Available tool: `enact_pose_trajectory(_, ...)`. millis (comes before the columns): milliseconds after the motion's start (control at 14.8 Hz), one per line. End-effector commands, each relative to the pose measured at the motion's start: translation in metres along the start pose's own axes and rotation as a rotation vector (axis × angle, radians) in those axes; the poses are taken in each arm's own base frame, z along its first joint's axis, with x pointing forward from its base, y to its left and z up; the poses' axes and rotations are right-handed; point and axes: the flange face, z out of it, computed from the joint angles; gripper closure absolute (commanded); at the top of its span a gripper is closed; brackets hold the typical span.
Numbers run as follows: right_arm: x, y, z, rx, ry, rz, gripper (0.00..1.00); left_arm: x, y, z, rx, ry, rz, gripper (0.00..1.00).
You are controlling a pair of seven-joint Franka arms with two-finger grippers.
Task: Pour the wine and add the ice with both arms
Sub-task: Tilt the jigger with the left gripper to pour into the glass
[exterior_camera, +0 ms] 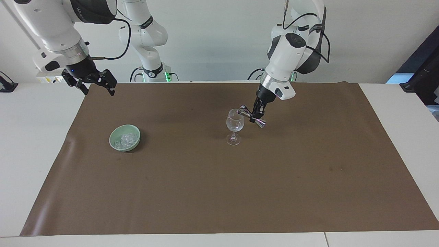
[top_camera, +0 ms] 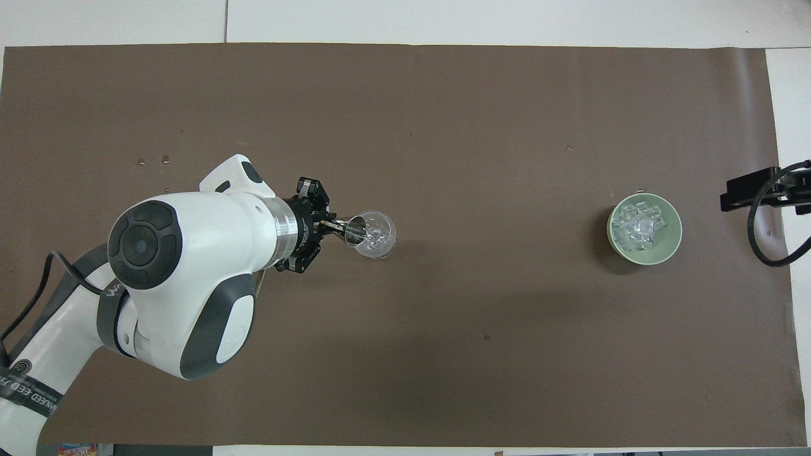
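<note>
Left gripper [exterior_camera: 255, 115]: it was clamped on the waist of a small metal jigger [exterior_camera: 252, 116], up in the air beside the rim of the wine glass [exterior_camera: 235, 125]; in the overhead view the gripper [top_camera: 329, 227] sat beside the glass [top_camera: 375, 234] toward the left arm's end of the table.
Jigger: a shiny double-ended measuring cup, tipped well over, one mouth [top_camera: 355, 229] leaning on or just above the glass's rim, the other end pointing down and away; whether it actually touched the rim could not be told.
Wine glass: clear, stemmed, upright on the brown mat [exterior_camera: 219, 192], with a round foot and a little clear liquid glinting in the bowl.
Ice [exterior_camera: 126, 139]: small clear, glassy, uneven chunks heaped together, bright with white highlights; from above the ice [top_camera: 641, 225] filled most of the bowl's floor.
Bowl [exterior_camera: 114, 137]: pale green, shallow and round, resting on the mat toward the right arm's end of the table, well apart from the wine glass; its rim [top_camera: 675, 235] looked smooth and plain.
Right gripper [exterior_camera: 90, 84]: fingers spread apart and holding nothing, waiting in the air over the mat's edge at the right arm's end; only its dark tip [top_camera: 754, 190] showed from above.
Mat: brown, covering most of the white table [exterior_camera: 37, 137].
</note>
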Motion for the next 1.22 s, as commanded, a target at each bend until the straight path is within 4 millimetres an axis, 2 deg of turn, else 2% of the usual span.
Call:
enact_pose_trajectory(0,-0.003,0.002,-0.001,0.016,0.002,0.012,0.00,-0.009,-0.001,-0.006,-0.026,0.062,0.007,1.00)
enact_pose_trajectory(270,-0.003,0.001,0.000,0.015,-0.001,0.010,0.00,-0.019,-0.002,-0.011,-0.043,0.132,0.043,1.00)
enact_pose_trajectory(338,-0.003,0.001,0.000,0.016,0.000,0.010,0.00,-0.029,-0.004,-0.012,-0.053,0.155,0.053,1.00)
enact_pose_trajectory(676,-0.003,0.004,0.000,0.016,0.000,0.015,0.00,-0.046,-0.010,-0.014,-0.067,0.254,0.110,1.00)
enact_pose_trajectory(946,-0.003,0.003,-0.001,0.016,0.002,0.010,0.00,-0.054,-0.009,-0.024,-0.054,0.371,0.141,1.00)
enact_pose_trajectory(1149,-0.003,0.003,0.000,0.016,0.000,0.010,0.00,-0.059,-0.009,-0.026,-0.055,0.392,0.161,1.00)
